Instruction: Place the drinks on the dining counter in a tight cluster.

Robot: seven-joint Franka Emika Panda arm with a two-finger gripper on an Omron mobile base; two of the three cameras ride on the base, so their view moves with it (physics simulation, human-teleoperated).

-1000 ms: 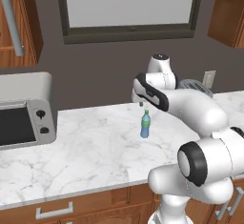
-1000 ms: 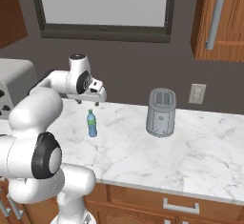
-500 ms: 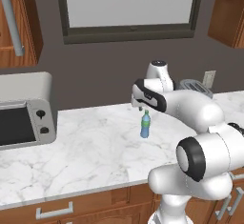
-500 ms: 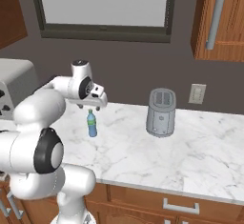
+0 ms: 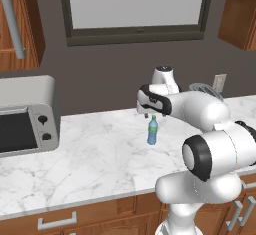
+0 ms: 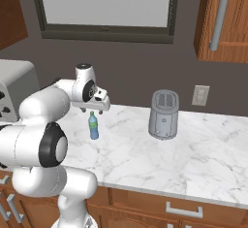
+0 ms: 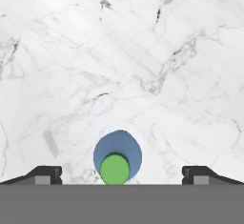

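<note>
A small blue water bottle (image 5: 152,131) (image 6: 93,126) with a green cap stands upright on a white marble wall counter (image 5: 90,154). My gripper (image 5: 149,114) (image 6: 92,110) hangs straight above it, pointing down, its fingertips at about the height of the cap. It is open, with nothing between the fingers. In the hand view the bottle (image 7: 117,157) shows from above, between the widely spread tips of the gripper (image 7: 122,174) and a little to the left of the middle. The dining counter is out of view.
A silver toaster oven (image 5: 25,114) sits at the counter's left end. A grey toaster (image 6: 162,114) stands to the right of the bottle, below a wall outlet (image 6: 200,95). Wooden cabinets hang on either side of a window (image 5: 135,4).
The gripper has come down a little over the water bottle, still open. The bottle has not moved.
</note>
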